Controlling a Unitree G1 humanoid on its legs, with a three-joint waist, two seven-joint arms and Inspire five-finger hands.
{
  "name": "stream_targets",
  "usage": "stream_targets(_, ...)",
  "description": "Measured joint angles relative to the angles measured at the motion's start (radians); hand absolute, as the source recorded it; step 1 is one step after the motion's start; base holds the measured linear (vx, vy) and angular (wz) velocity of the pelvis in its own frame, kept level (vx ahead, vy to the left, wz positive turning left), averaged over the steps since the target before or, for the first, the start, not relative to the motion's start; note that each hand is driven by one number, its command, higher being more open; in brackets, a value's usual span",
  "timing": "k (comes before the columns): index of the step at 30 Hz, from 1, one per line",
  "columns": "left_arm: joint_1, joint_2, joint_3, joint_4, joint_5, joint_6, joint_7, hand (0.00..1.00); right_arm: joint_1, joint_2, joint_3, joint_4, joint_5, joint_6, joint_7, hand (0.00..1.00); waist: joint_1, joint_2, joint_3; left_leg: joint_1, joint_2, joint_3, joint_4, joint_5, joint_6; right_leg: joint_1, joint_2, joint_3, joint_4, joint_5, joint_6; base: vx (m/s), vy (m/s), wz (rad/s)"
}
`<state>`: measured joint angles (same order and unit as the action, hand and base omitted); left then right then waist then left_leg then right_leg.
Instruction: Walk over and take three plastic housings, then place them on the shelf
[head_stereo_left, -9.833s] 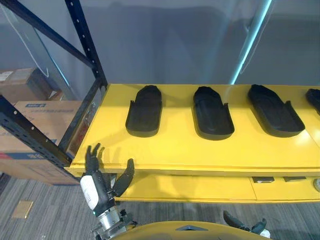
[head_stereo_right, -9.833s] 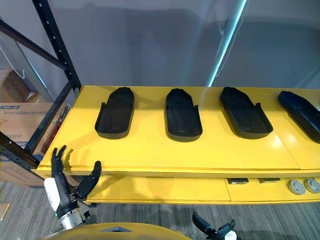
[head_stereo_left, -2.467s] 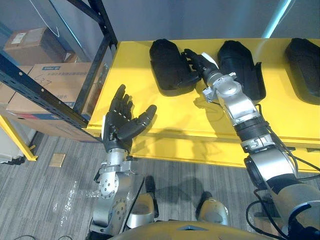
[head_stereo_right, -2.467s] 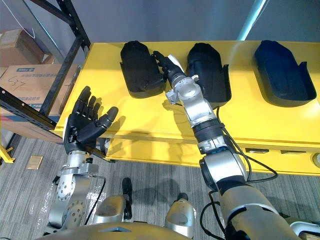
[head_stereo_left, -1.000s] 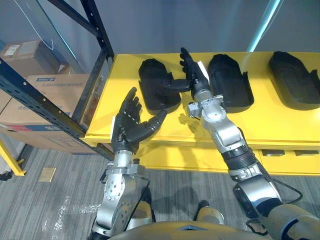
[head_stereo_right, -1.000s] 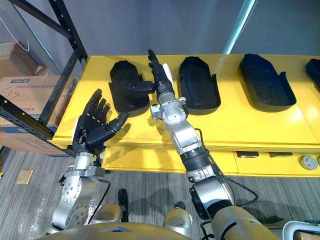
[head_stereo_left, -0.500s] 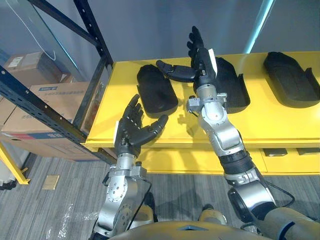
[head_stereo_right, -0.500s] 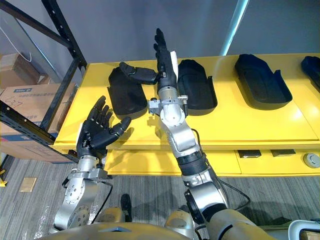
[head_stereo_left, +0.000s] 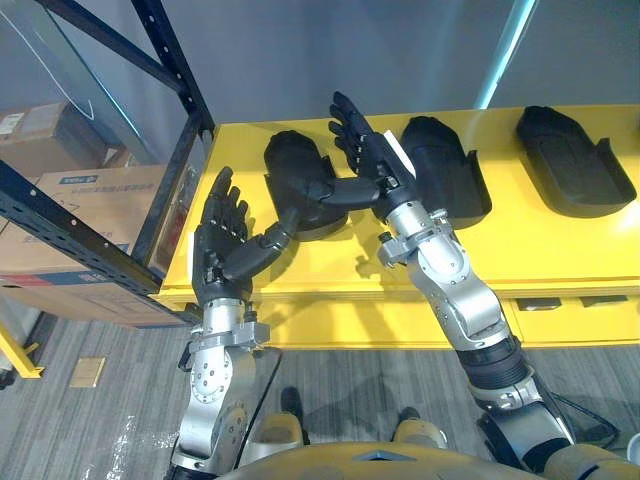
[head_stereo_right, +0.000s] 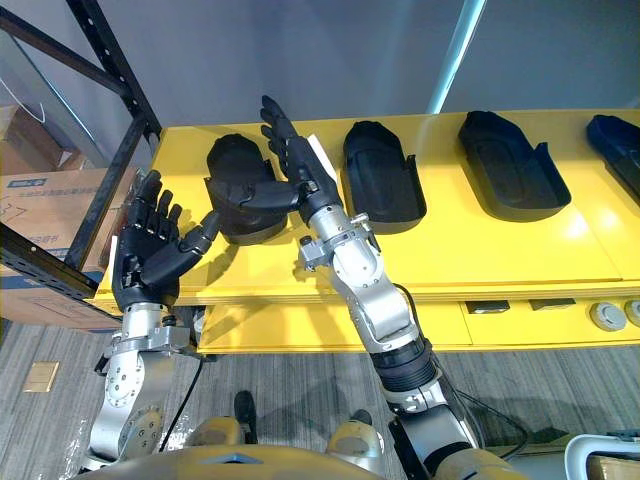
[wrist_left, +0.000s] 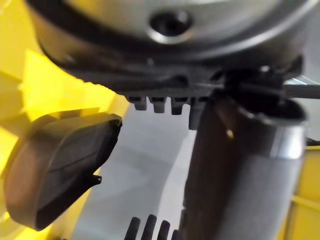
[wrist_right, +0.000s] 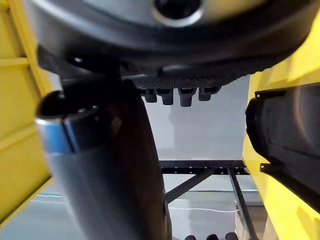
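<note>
Leftmost black moulded plastic housing (head_stereo_left: 295, 160) lay on the yellow table top (head_stereo_left: 540, 245) near its left end, w/ a second black housing (head_stereo_left: 445, 170) and third black housing (head_stereo_left: 575, 160) further right. It looked light, stiff, thin-walled and prob. slick, so best taken across the long side walls, not the flat face. Right hand (head_stereo_left: 368, 165) hung over it, fingers straight, thumb held high above it, gripping nothing. Left hand (head_stereo_left: 222, 245) waited alongside, spread, palm inward, empty. Black steel shelf rack (head_stereo_left: 172, 72) stood just left.
</note>
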<state>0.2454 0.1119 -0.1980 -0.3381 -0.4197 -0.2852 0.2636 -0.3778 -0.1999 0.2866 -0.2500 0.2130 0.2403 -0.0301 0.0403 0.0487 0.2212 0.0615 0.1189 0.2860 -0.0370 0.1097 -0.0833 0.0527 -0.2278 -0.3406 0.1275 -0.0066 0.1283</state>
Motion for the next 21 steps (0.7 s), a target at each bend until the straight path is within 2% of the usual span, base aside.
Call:
stream_targets(2,0.000,-0.003,0.003,-0.006,0.001,0.000,0.018,1.00,0.059,-0.002,0.002,-0.008,-0.024,0.000,-0.003,1.00,-0.004,-0.007,-0.003,0.000,0.000,0.008,0.001,-0.008,0.000,-0.001,0.000,0.006,-0.006,0.001,0.002,0.02,0.000,-0.10)
stream_targets(6,0.000,-0.018,0.010,-0.008,0.002,0.000,0.021,1.00,0.061,-0.001,0.001,-0.008,-0.048,0.006,-0.009,1.00,-0.019,-0.008,-0.002,0.001,0.000,0.013,0.006,-0.011,0.001,-0.003,0.000,0.015,-0.006,0.001,0.002,0.01,-0.003,-0.04)
stream_targets(13,-0.001,-0.019,0.008,-0.027,0.003,0.000,0.038,1.00,0.120,0.000,-0.001,-0.008,-0.090,0.006,-0.049,1.00,-0.019,-0.009,-0.002,0.001,0.001,0.019,0.017,-0.023,-0.001,-0.002,0.000,0.018,-0.007,0.000,0.001,0.00,-0.002,-0.02)
stream_targets(21,0.000,-0.019,0.008,-0.027,0.003,0.000,0.037,1.00,0.141,0.001,0.001,-0.008,-0.090,0.027,-0.003,1.00,-0.021,-0.011,0.000,0.000,0.001,0.020,0.018,-0.027,-0.001,-0.003,0.000,0.020,-0.008,-0.001,0.000,0.00,0.000,0.00)
